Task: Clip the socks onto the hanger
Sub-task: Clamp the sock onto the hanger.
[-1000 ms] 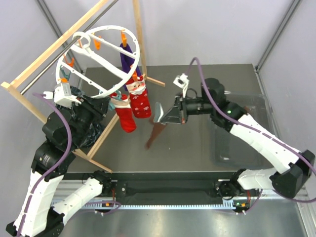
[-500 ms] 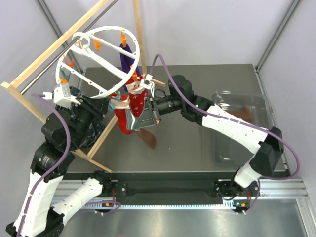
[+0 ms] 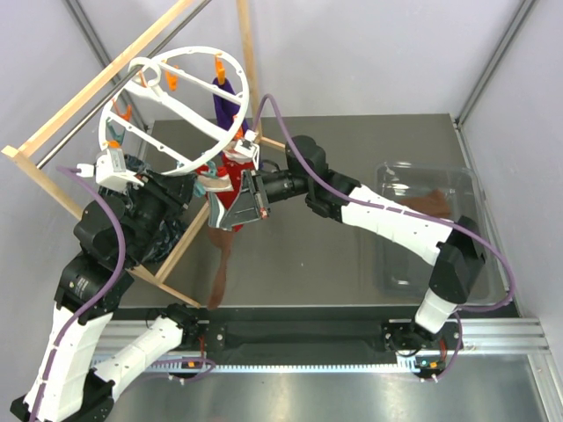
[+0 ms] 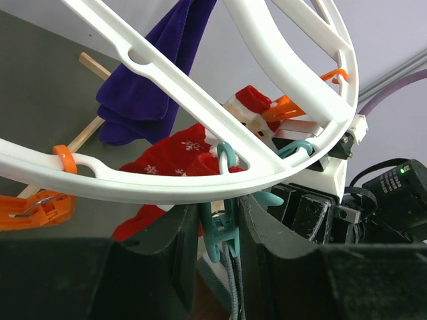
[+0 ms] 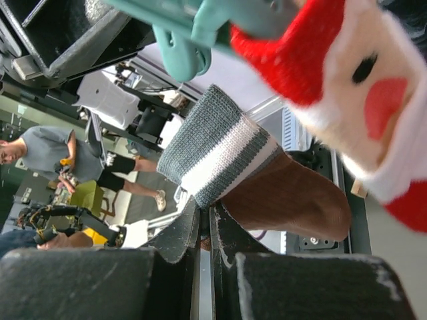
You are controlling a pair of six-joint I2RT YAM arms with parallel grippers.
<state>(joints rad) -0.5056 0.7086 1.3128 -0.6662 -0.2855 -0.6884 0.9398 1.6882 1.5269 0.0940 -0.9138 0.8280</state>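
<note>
The white ring hanger (image 3: pixel 189 53) hangs from the wooden frame, and red Santa socks (image 4: pixel 173 157) are clipped below its rim. My left gripper (image 4: pixel 217 223) is shut on a teal clip (image 4: pixel 223 233) that hangs from the rim (image 4: pixel 167 190). My right gripper (image 5: pixel 208 213) is shut on a brown sock (image 5: pixel 287 197), gripping it just below its grey and white cuff (image 5: pixel 213 150). The cuff is raised to just under the teal clip (image 5: pixel 180 40), beside a Santa face (image 5: pixel 360 80). Seen from above, the brown sock (image 3: pixel 220 268) dangles down under the hanger.
A long purple sock (image 3: pixel 227 101) hangs from the ring's far side. Orange clips (image 3: pixel 171 77) sit around the rim. The pale wooden frame (image 3: pixel 88 88) stands at the left. A clear bin (image 3: pixel 396 272) at the right holds another brown piece (image 3: pixel 431 202).
My right arm has swung left from the table's middle to the hanger, carrying the brown sock up to the teal clip. The left arm has not moved.
</note>
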